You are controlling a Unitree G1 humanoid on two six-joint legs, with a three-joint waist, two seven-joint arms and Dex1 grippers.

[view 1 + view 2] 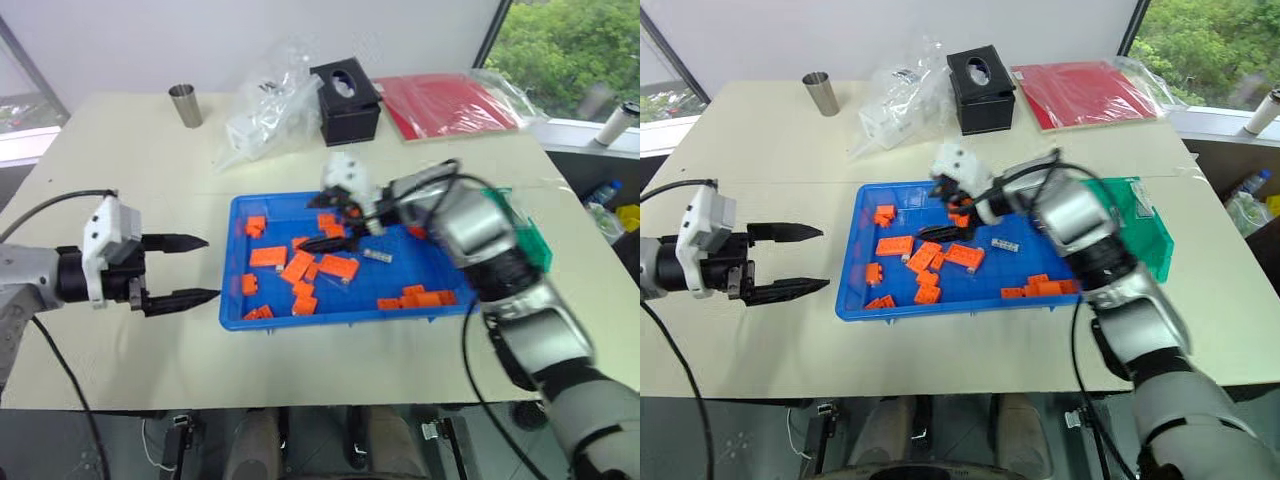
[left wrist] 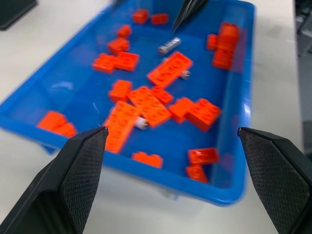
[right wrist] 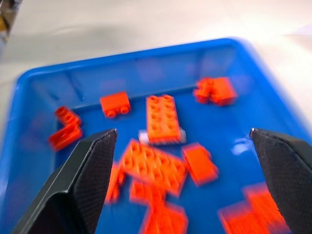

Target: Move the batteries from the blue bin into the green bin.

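You've got the blue bin [image 1: 232, 300] mid-table, holding scattered orange blocks [image 1: 268, 257] and batteries: one [image 1: 377, 255] lies bare toward its right end. Green bin [image 1: 1150, 240] touches the blue bin's right edge. Right gripper [image 1: 337, 224] reaches over the blue bin, fingers apart, holding nothing. Left gripper [image 1: 185, 268] hovers off the bin's left edge, also spread wide, level

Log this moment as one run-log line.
left gripper: open, beside blue bin | right gripper: open, over blue bin | battery: loose among orange blocks | green bin: behind right arm
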